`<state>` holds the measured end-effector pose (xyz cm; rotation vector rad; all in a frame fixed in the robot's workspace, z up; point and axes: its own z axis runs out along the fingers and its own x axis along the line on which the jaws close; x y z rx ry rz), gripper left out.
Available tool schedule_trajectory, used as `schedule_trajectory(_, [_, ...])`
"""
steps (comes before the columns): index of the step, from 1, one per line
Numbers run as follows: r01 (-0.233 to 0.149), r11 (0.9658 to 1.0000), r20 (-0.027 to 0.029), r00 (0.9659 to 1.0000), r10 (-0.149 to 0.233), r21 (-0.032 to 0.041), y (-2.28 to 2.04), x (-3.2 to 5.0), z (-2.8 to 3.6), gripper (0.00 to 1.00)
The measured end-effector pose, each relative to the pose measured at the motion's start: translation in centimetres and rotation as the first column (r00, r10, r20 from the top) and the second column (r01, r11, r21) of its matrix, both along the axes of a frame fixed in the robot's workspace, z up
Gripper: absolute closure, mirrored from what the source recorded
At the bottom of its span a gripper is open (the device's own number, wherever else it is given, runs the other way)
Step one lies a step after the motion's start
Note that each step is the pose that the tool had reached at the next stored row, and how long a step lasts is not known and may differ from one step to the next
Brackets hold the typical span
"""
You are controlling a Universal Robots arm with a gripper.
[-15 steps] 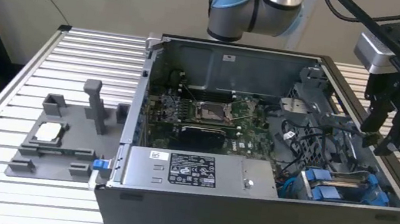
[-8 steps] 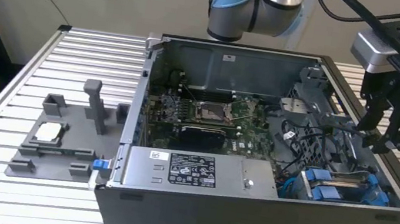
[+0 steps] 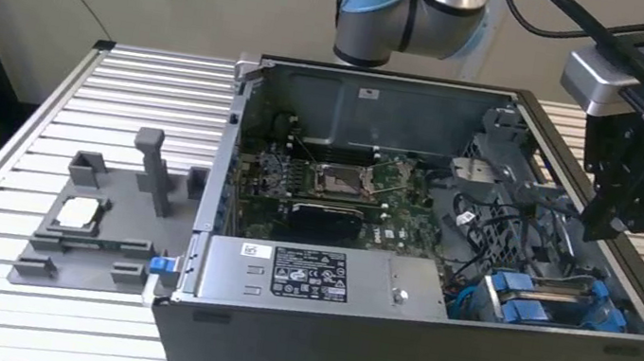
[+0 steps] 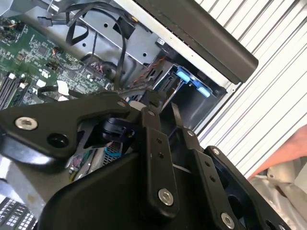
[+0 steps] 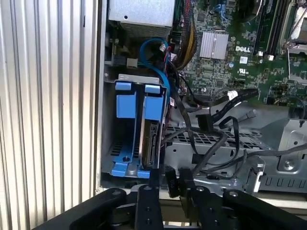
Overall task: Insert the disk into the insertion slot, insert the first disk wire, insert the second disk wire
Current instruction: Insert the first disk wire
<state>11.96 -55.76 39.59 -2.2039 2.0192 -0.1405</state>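
The disk (image 5: 150, 143) already sits in the insertion slot (image 5: 154, 106) of the drive cage (image 3: 547, 300), at the near corner of the computer case (image 3: 400, 345) on the exterior view's right. Its connector end faces outward and is bare. So the step in hand looks like the first disk wire. The gripper (image 5: 169, 176) hangs over that corner of the case, just short of the cage. Its jaws are narrow and are closing on what looks like a small black plug (image 5: 171, 183). To seat it, the plug would need to line up squarely with the disk's connector and stay clear of the loose black cables (image 5: 211, 120) beside the cage.
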Motion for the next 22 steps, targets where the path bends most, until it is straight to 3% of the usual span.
schedule_trajectory(1, [0.0,1.0,0.0,1.0,0.0,-0.0002,0.0,0.0,0.0,0.8])
schedule_trajectory(5, [0.0,1.0,-0.0005,1.0,0.0,-0.0004,0.01,0.15,0.0,0.81])
schedule_trajectory(6, [0.001,1.0,-0.0029,1.0,-0.001,-0.0004,0.0,0.31,-0.03,0.81])
schedule_trajectory(7, [0.001,1.0,-0.0069,1.0,-0.001,-0.0017,0.0,0.39,-0.03,0.81])
schedule_trajectory(8, [0.003,0.9999,-0.0188,0.9998,-0.003,-0.0098,0.0,0.6,-0.05,0.81])
schedule_trajectory(11, [0.004,0.9997,-0.038,0.9993,-0.005,-0.023,0.0,0.9,-0.08,0.81])
schedule_trajectory(15, [0.008,0.9993,-0.0558,0.9984,-0.01,-0.0371,0.01,1.24,-0.13,0.81])
schedule_trajectory(18, [0.011,0.9992,-0.0652,0.9978,-0.014,-0.0384,-0.02,1.36,-0.35,0.81])
schedule_trajectory(22, [0.021,0.9994,-0.0698,0.9973,-0.023,-0.0293,-0.02,1.36,-0.56,0.81])
